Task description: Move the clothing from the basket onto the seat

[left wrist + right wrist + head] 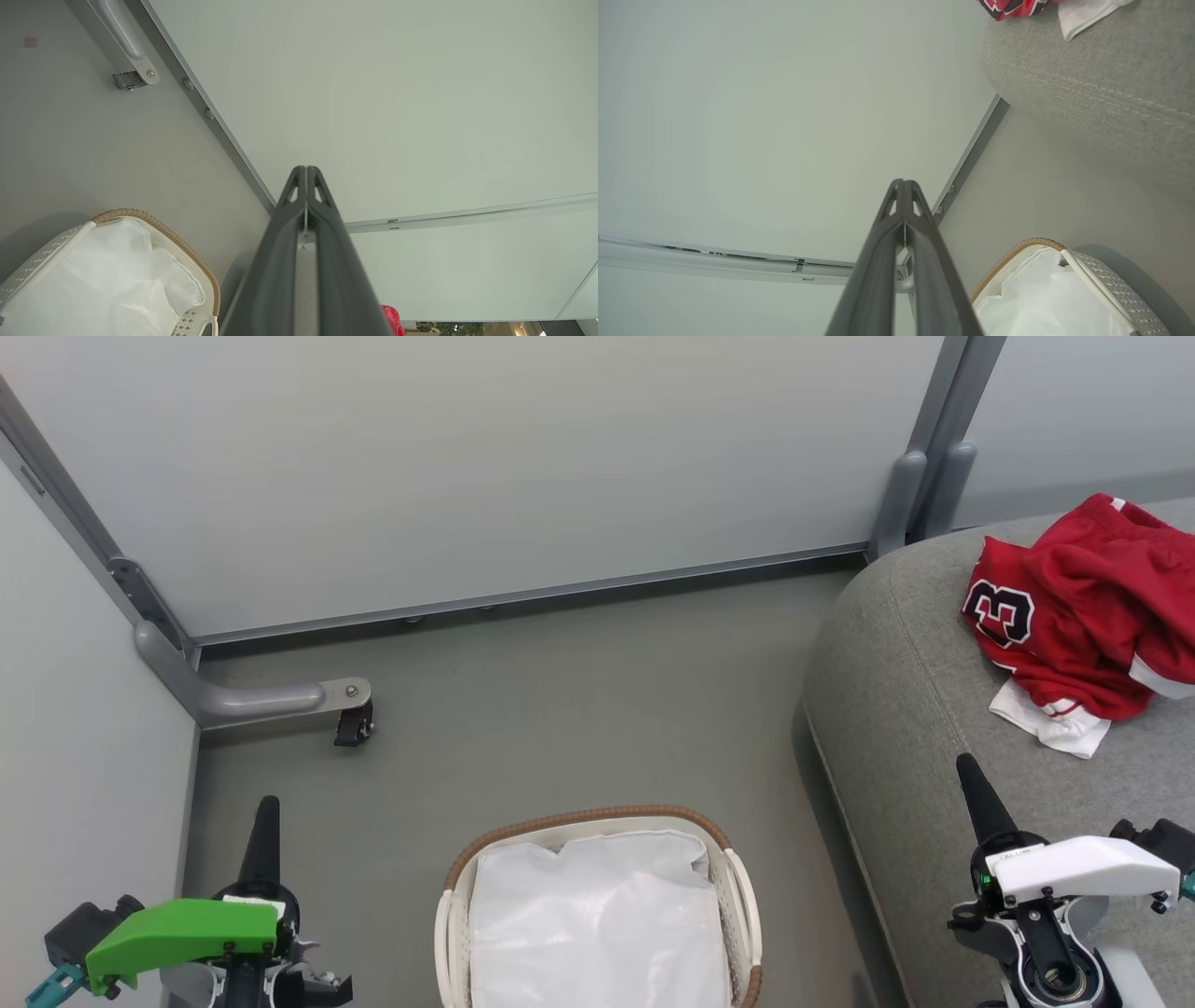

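Grey floor (579, 709) runs from pale wall panels (523, 457) to the seat (906, 709), where the clothing (1088, 616) lies in a red heap, a white edge poking out below. Beside the seat stands the basket (579, 817), its white liner (597, 924) showing inside. The left gripper (267, 812) and right gripper (967, 773) flank the basket, fingers pressed together, holding nothing.
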Available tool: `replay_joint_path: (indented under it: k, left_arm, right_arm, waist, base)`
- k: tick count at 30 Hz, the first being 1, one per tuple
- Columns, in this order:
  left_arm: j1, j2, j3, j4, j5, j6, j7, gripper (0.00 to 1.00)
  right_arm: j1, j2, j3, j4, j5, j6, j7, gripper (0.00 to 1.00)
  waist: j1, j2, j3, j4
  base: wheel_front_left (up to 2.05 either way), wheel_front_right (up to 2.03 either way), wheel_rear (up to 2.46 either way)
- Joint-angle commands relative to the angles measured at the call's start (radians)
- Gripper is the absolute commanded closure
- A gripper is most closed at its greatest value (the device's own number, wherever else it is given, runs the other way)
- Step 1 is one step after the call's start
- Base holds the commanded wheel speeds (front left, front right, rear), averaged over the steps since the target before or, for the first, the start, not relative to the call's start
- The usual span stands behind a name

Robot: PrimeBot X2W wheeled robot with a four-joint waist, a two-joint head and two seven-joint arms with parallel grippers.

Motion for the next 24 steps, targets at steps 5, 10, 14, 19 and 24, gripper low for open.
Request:
replay_joint_path:
  k: [5, 10, 14, 19, 24]
  left_arm:
    - [-0.023, 0.005, 0.013, -0.012, -0.051, -0.007, 0.015, 1.00]
    - [-0.026, 0.006, 0.019, -0.016, -0.096, -0.007, 0.029, 1.00]
    - [-0.027, 0.006, 0.023, -0.018, -0.121, -0.009, 0.037, 1.00]
    - [-0.026, 0.006, 0.028, -0.021, -0.156, -0.010, 0.048, 1.00]
    - [-0.029, 0.006, 0.034, -0.024, -0.186, -0.012, 0.057, 1.00]
  right_arm:
    - [0.010, -0.006, -0.010, -0.016, 0.062, 0.000, 0.018, 1.00]
    - [0.013, -0.006, -0.016, -0.020, 0.113, 0.000, 0.030, 1.00]
    - [0.014, -0.007, -0.020, -0.023, 0.146, 0.000, 0.039, 1.00]
    - [0.017, -0.007, -0.024, -0.027, 0.186, 0.000, 0.049, 1.00]
    - [0.020, -0.007, -0.029, -0.030, 0.224, 0.000, 0.059, 1.00]
  waist:
    - [0.0000, 0.0000, -0.003, 0.001]
    - [0.0000, 0.0000, -0.006, 0.003]
    - [0.0000, 0.0000, -0.008, 0.004]
    - [0.0000, 0.0000, -0.011, 0.005]
    - [0.0000, 0.0000, -0.013, 0.007]
  base:
    - [0.00, 0.00, 0.00]
    - [0.00, 0.00, 0.00]
    - [0.00, 0.00, 0.00]
    - [0.00, 0.00, 0.00]
    - [0.00, 0.00, 0.00]
